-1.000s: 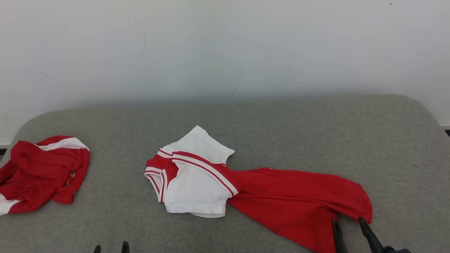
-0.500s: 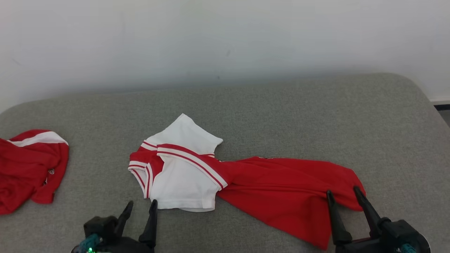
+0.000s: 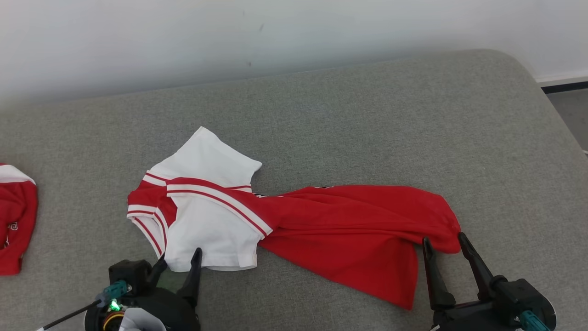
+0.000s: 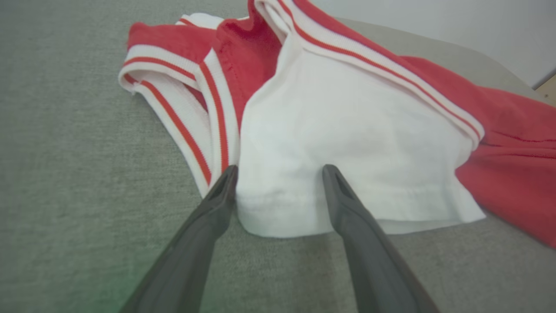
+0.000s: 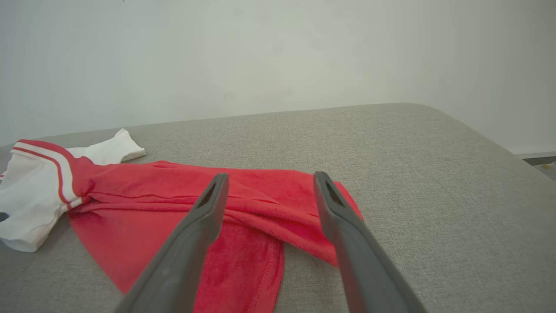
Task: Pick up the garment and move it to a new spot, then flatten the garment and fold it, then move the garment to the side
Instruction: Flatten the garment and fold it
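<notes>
Left of garment (image 3: 321, 220), crumpled red clothing (image 3: 16, 216)

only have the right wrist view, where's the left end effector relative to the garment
Observer: The left end effector is open, its fingers either side of the near left corner of the garment, at the white hem.
Operator: anything else lying out of my frame
Observer: Yes, a second red and white garment lies at the far left of the grey surface, apart from the first.
</notes>
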Controlling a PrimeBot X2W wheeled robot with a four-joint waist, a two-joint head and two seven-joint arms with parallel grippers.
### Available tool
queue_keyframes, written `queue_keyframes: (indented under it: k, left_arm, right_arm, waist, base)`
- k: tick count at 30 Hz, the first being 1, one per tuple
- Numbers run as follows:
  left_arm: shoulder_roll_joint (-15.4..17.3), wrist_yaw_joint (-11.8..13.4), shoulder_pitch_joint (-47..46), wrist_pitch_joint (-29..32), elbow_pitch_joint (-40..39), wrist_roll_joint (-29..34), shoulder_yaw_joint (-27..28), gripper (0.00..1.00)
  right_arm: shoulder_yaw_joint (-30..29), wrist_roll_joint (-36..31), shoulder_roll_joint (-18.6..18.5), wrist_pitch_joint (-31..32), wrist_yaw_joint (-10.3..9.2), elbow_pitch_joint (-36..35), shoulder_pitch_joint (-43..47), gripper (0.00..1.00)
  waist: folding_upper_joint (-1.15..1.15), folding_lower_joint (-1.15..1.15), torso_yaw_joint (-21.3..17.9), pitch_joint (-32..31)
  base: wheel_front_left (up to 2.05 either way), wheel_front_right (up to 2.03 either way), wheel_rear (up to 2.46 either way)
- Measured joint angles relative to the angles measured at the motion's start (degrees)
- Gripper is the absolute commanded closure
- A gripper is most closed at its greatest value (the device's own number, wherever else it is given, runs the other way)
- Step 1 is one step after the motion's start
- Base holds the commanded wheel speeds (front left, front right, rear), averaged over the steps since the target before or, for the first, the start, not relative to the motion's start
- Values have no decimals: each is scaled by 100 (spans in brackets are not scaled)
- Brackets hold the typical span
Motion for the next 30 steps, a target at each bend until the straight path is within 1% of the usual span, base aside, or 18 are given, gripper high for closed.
queue_keyframes:
  k: [4, 10, 18, 24, 30]
  left_arm:
    - [25, 0, 0, -141, 2, -5, -201, 0]
    - [44, 1, 2, -293, -3, 1, -236, 0]
    - [40, 3, 24, -334, -74, 66, -367, 0]
    - [9, 148, 165, -314, -256, 107, -453, 0]
    - [30, 204, 261, -214, -352, 103, -480, 0]
  right_arm:
    - [-13, 0, 18, -22, 0, 45, -14, 0]
    - [10, 0, 42, -63, 0, 88, -18, 0]
    - [14, 1, 54, -67, 0, 120, -4, 0]
    - [10, 1, 54, -71, 0, 132, 14, 0]
    - [8, 11, 54, -63, 0, 137, 41, 0]
  waist:
    - [0, 0, -8, -34]
    - [-1, 0, 43, -109]
    - [-1, -1, 83, -159]
    - [-1, -1, 78, -230]
    - [-1, -1, 70, -260]
  base:
    - [0, 0, 0]
    - [0, 0, 0]
    - [0, 0, 0]
    - [0, 0, 0]
    - [0, 0, 0]
